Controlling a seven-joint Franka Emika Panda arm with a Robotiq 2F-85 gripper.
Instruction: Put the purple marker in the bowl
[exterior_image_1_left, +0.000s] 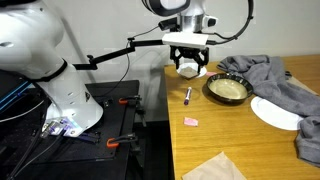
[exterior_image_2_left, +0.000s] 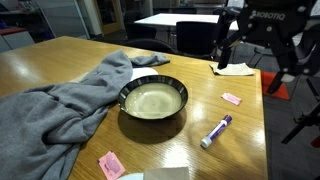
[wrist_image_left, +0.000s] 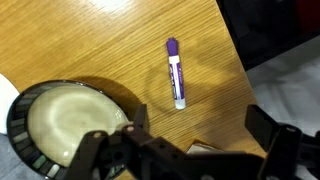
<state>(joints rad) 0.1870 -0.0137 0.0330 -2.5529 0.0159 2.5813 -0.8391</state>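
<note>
We find the gripper (exterior_image_1_left: 188, 66) hanging above the wooden table (exterior_image_1_left: 235, 140) with its jaws spread wide and nothing between them. The wrist view shows the fingers (wrist_image_left: 272, 142) well apart. The purple marker (wrist_image_left: 175, 73) lies flat on the table, near the bowl (wrist_image_left: 14, 118) but not touching it. In an exterior view the marker (exterior_image_2_left: 216, 131) sits between the bowl's dark wall (exterior_image_2_left: 152, 118) and the table edge. The bowl is empty, so we judge the pick has not begun. The marker is slim and round, which is our chief worry. If the jaws come down off-centre, or close along its length rather than across it, we expect it to roll or skid away, and the table edge on that side is close enough that it could drop off. A pinch near one end might let it swing in the grasp and slip out over the rim. Descending too far would jam the fingertips into the wood. With the jaws this wide, the finger on the bowl's side could clip the rim and shove the bowl. The grey cloth (exterior_image_2_left: 70, 105) lies against or just beside the bowl's far side, we cannot tell which. The pink square piece (exterior_image_2_left: 232, 98) lies apart from the marker, and we see little trouble from either.
</note>
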